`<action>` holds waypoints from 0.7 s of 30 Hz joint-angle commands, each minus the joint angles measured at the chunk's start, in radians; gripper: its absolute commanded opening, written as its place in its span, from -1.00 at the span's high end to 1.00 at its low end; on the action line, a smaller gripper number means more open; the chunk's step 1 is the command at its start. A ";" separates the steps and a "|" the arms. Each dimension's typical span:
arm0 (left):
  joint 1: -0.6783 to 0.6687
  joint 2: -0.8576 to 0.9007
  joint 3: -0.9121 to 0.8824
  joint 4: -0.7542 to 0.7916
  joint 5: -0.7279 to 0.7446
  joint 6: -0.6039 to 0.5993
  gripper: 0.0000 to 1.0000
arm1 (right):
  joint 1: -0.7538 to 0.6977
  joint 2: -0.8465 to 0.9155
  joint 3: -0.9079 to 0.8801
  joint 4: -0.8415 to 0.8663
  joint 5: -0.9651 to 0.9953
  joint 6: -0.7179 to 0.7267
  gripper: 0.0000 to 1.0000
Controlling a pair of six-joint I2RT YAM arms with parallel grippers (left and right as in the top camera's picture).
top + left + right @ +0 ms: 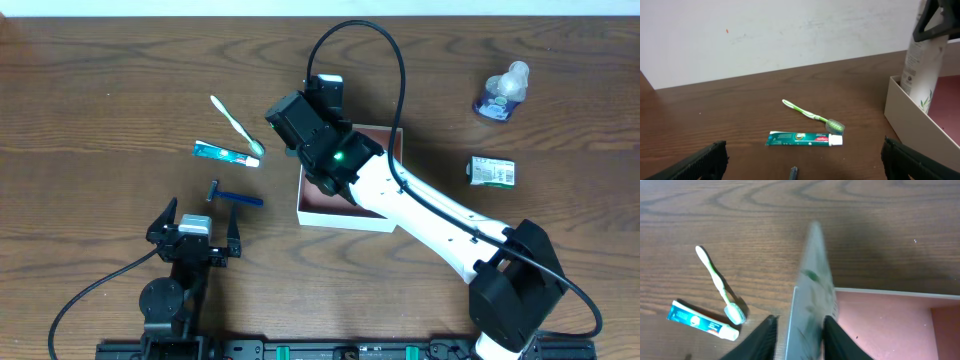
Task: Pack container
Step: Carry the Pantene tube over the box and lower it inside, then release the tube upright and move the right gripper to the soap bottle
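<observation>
Right gripper (800,332) pinches tube (815,290) at container (890,292)'s 9 o'clock rim; released there, it may tip out. Left gripper (198,215) spread.

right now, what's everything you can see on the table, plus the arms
toothbrush: 1, white and green, left of container
toothpaste tube: 1, teal and white, beside toothbrush head
razor: 1, blue, near left gripper
container: 1, white outside, pinkish inside, centre
white bottle: 1, white with green print, at container's left wall
small bottle: 1, clear and purple, far right
carton: 1, green and white, right
table: 1, dark brown wood
left gripper: 1, black, open, empty
right gripper: 1, black, holding white bottle
</observation>
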 commanded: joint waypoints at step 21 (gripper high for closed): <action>0.004 -0.005 -0.017 -0.034 0.018 -0.005 -0.96 | -0.121 -0.433 0.018 -0.071 0.094 -0.283 -0.22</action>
